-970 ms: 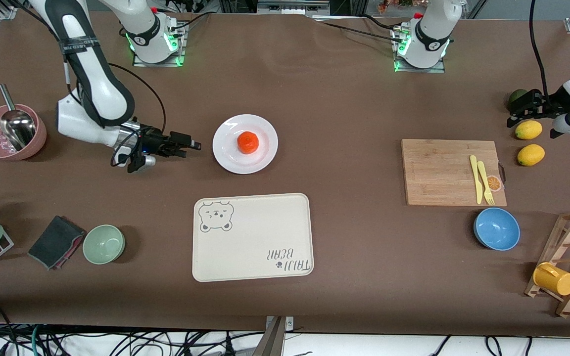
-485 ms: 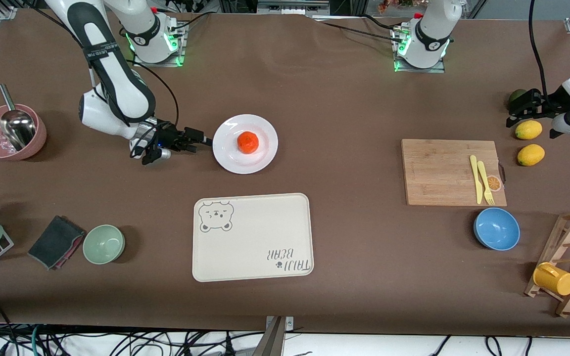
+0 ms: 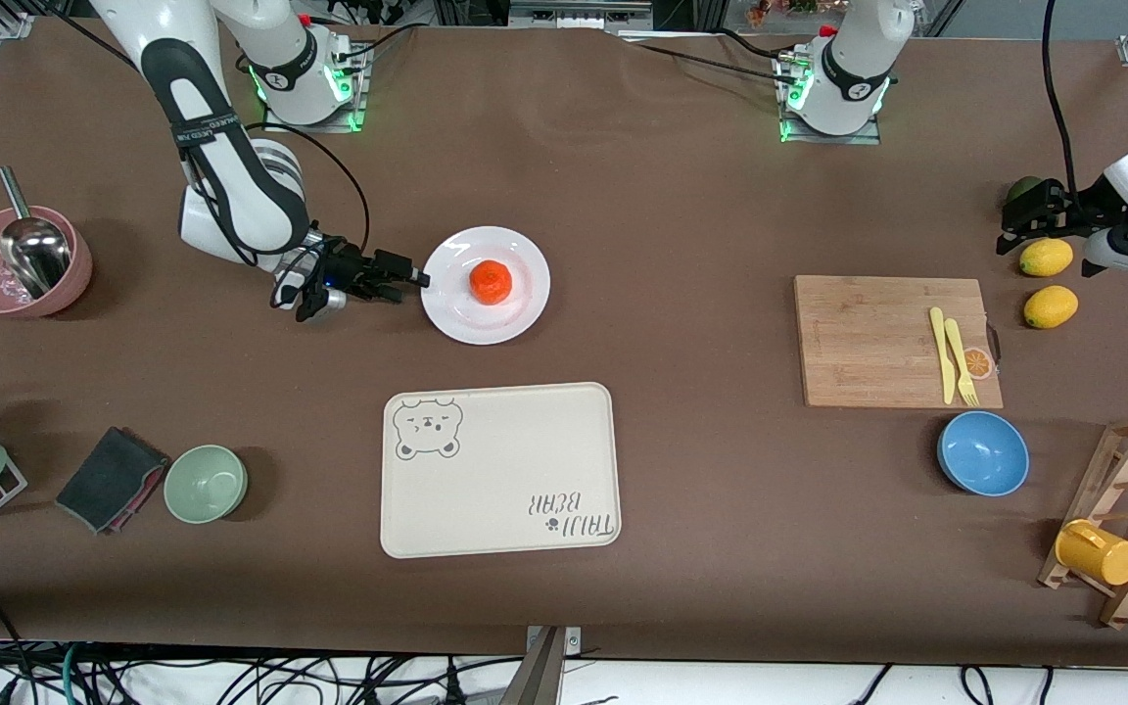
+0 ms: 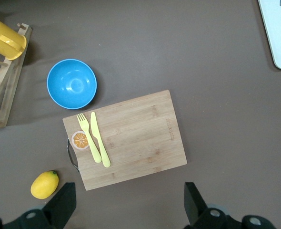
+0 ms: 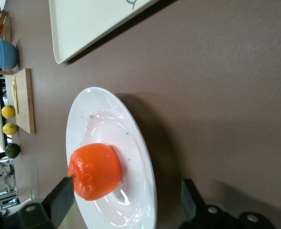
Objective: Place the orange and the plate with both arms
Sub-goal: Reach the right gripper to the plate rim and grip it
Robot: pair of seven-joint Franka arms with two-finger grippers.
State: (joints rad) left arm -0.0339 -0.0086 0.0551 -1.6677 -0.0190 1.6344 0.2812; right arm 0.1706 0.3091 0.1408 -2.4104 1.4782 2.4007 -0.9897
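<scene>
The right end effector (image 3: pixel 414 279) is low and slanted at the rim of the plate (image 3: pixel 530 303), on the side toward the right arm's end of the surface. Its two fingers (image 5: pixel 59 202) are spread wide, one on each side of the plate's rim in the right wrist view, and they grip nothing; whether either finger touches the rim cannot be told. The plate rests flat on the brown surface (image 3: pixel 681 215), about midway between the arms' edge and the camera's edge, toward the right arm's half, just farther from the front camera than the cream tray (image 3: pixel 500 470). The orange (image 3: pixel 491 282) sits in the plate's middle, untouched. The left end effector (image 3: pixel 1039 211) waits over the left arm's end of the surface, above the two lemons (image 3: pixel 1047 258) and a dark green fruit (image 3: pixel 1018 187). Its fingers (image 4: pixel 62 207) stand well apart and hold nothing, with the wooden cutting board (image 4: pixel 131 138) and the blue bowl (image 4: pixel 72 84) showing between them in the left wrist view.
</scene>
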